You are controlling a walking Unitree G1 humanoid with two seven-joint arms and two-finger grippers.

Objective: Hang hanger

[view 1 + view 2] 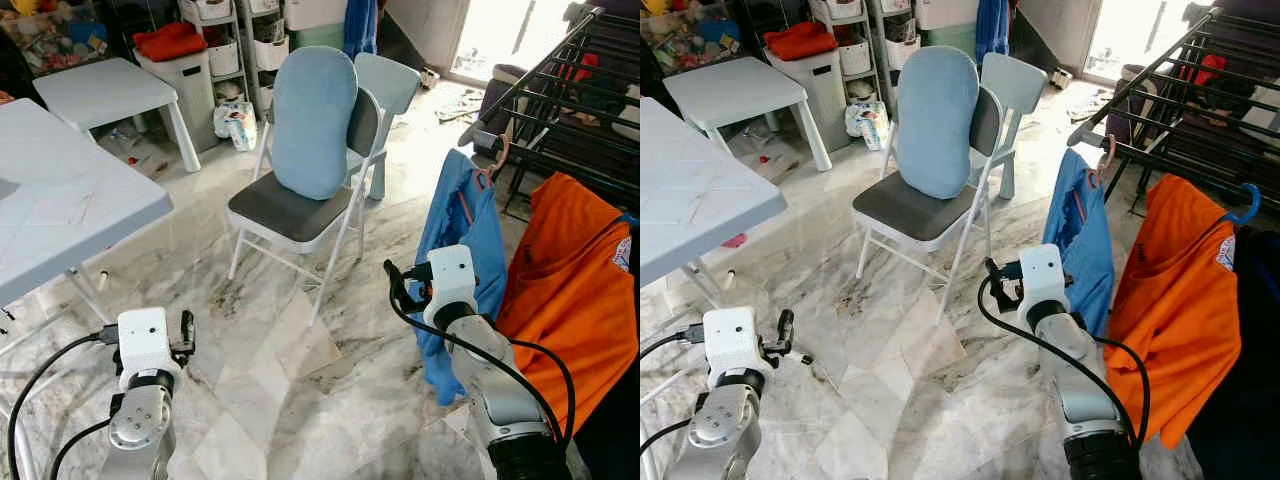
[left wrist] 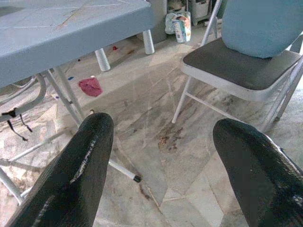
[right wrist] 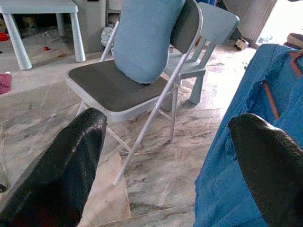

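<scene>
- My left gripper point(image 1: 185, 335) sits low at my left side, just beyond the edge of the grey folding table point(image 1: 70, 200), its forearm raised and pointing forward over the marble floor point(image 1: 300, 400). In its wrist view the two black fingers point(image 2: 80, 175) stand wide apart with only floor between them — it holds nothing.
- My right gripper point(image 1: 395, 280) is raised a little higher on my right, forearm angled up and forward, fingers aimed toward the folding chair point(image 1: 300, 215). Its wrist view shows the fingers point(image 3: 61, 165) spread wide and empty, with the blue garment point(image 3: 236, 161) just beside one of them.
- That blue garment point(image 1: 465, 240) hangs right next to my right wrist, on a hanger point(image 1: 497, 155) whose hook appears to sit at the near rail of the black drying rack point(image 1: 560, 90); I cannot tell whether it is fully seated.
- Next to it an orange shirt point(image 1: 570, 290) hangs on a blue hanger point(image 1: 1243, 210) from the same rack.
- My reading: with both grippers free and the garments on the rack, the hanging looks done or nearly so — what may be left is checking the blue garment's hook or fetching another hanger, though I see none loose.
- Farther off, a blue cushion point(image 1: 312, 125) leans upright on the chair, and a small light table point(image 1: 105, 90) and storage shelves point(image 1: 225, 45) stand beyond.
</scene>
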